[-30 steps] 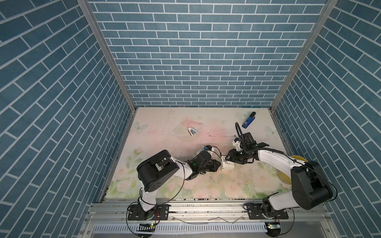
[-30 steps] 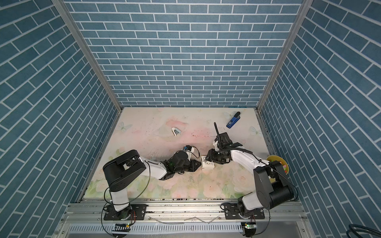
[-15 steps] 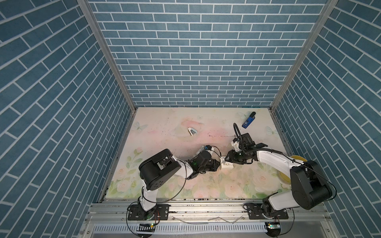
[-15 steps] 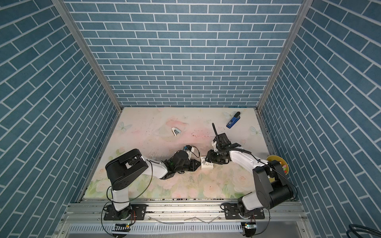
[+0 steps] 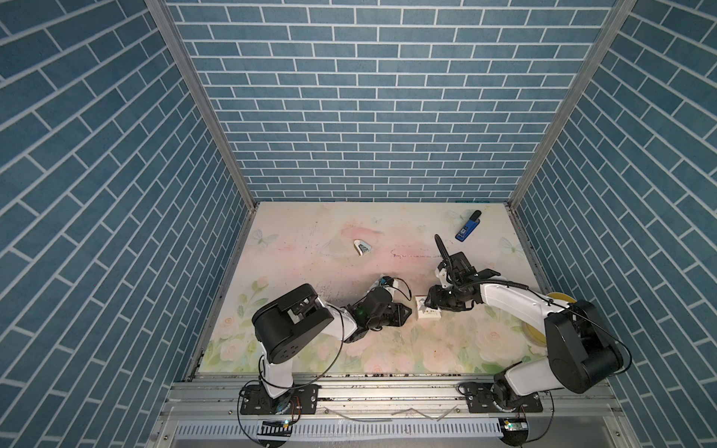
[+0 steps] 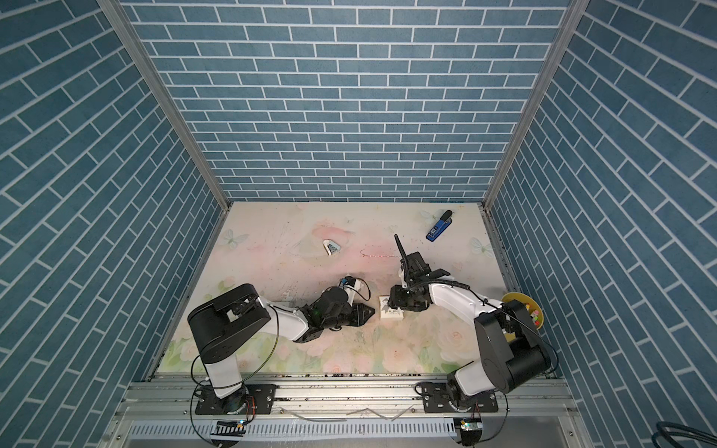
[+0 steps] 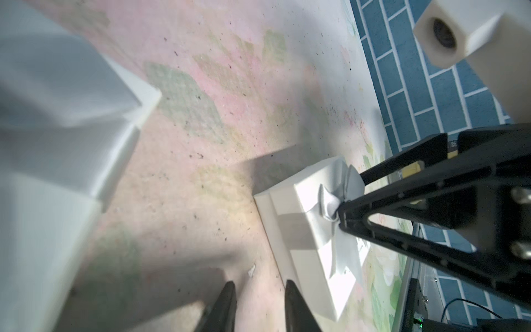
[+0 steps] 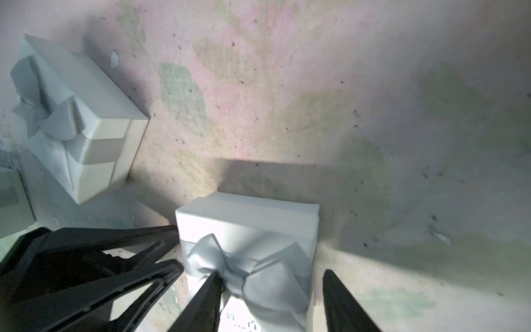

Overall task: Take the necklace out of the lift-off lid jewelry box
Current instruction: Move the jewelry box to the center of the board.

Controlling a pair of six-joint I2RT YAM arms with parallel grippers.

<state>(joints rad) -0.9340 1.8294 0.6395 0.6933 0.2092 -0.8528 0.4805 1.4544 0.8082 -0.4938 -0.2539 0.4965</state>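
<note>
Noting the flowered table mat first: the left arm and the right arm both reach low to its middle and meet nose to nose. We judge that one small thing needs two holds.

Between them sits the white jewelry box, flat on the mat in both top views. A second, similar box lies apart from it in the right wrist view; the top views do not show it plainly.

The lid is on, square over the base, so we judge the opening not yet done. A grey ribbon bow crowns the lid.

The right gripper hangs over the lid, jaws parted and empty. One finger is at the bow's knot, the other beside the lid's edge. We read this as lining up on the lid's sides.

The left gripper lies low just beside the base, jaws narrowly apart with nothing between. We think it is placed to steady the base.

Necklace: unseen, presumably inside the shut box.

Risks: the bow snags a finger, or the base rises with the lid.
</note>
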